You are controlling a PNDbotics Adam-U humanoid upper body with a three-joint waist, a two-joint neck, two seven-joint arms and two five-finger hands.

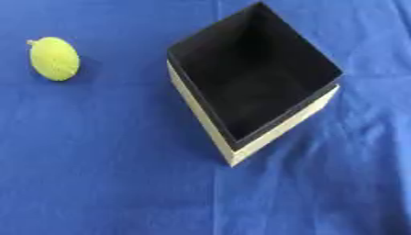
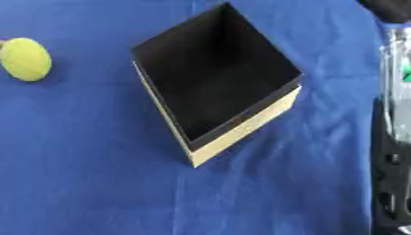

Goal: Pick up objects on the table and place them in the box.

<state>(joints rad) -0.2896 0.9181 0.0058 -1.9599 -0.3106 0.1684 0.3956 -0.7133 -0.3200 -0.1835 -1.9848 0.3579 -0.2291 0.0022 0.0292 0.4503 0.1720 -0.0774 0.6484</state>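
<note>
Currently a yellow-green fruit [image 1: 54, 58] lies far left, well apart from the open box [image 1: 277, 131]. Part of the right arm shows at the right edge, but finger state is unknown. The rounded fruit could roll if nudged.

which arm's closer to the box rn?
Right, as far as the views show. The right arm runs along the right eye view's right edge, to the right of the box and apart from it. The left arm shows in neither view.
</note>
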